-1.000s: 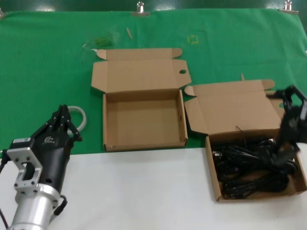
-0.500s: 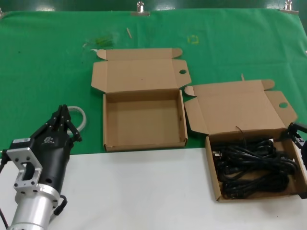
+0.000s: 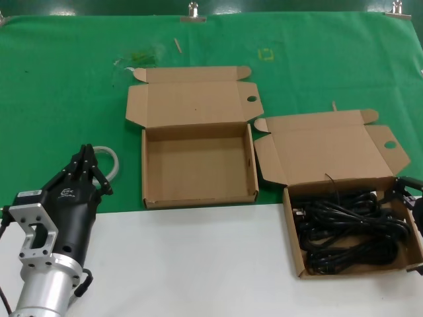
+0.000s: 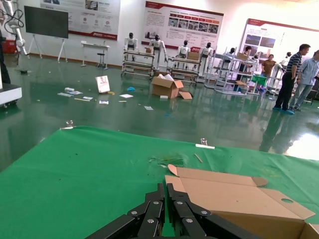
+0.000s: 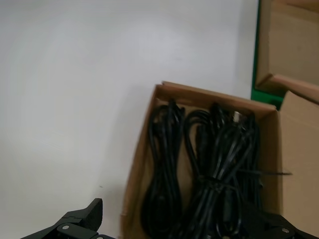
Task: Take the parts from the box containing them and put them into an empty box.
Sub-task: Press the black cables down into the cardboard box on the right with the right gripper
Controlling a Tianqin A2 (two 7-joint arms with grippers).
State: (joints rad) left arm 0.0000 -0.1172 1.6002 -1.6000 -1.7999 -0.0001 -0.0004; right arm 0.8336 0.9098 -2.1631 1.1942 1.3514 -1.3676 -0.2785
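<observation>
The black power cords (image 3: 350,231) lie in the skew-lidded box (image 3: 294,247) at near right (the squarer box (image 3: 198,168) sits left). Right gripper (image 3: 411,193) hovers spread wide at its right edge; left gripper (image 3: 84,170) rests closed, near left.

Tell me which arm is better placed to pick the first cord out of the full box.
Right. The right gripper hovers open at the cord-filled box, over the power cords; the left gripper sits shut, left of the empty box.
</observation>
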